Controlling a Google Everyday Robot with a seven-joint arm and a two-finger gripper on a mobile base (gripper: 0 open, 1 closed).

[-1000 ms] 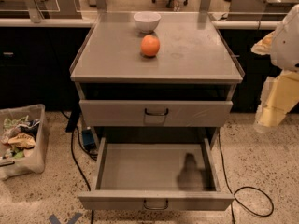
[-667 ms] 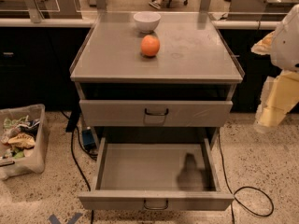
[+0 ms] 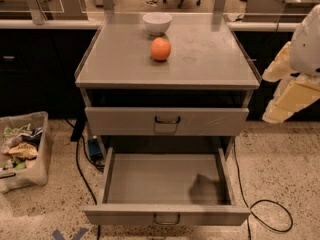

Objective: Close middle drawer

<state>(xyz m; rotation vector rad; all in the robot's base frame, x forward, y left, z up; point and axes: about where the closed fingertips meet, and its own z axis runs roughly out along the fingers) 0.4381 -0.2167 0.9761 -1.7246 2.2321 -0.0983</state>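
The middle drawer (image 3: 160, 180) of the grey metal cabinet (image 3: 170, 59) stands pulled far out toward me. Its wide shallow tray is bare, and its flat front with a small dark loop handle (image 3: 166, 219) is near the bottom edge of the view. The taller-fronted top drawer (image 3: 166, 121) above it sits slightly out. My gripper (image 3: 272, 98), with cream-coloured fingers on a white arm, hangs at the right edge of the view. It is level with the top drawer, to the right of the cabinet and apart from it. The lowest drawer is hidden.
An orange (image 3: 160, 48) and a white bowl (image 3: 157, 22) sit on the cabinet top. A clear bin of clutter (image 3: 22, 151) stands on the floor at left. Black cables (image 3: 270, 216) lie on the speckled floor on both sides. Dark counters run behind.
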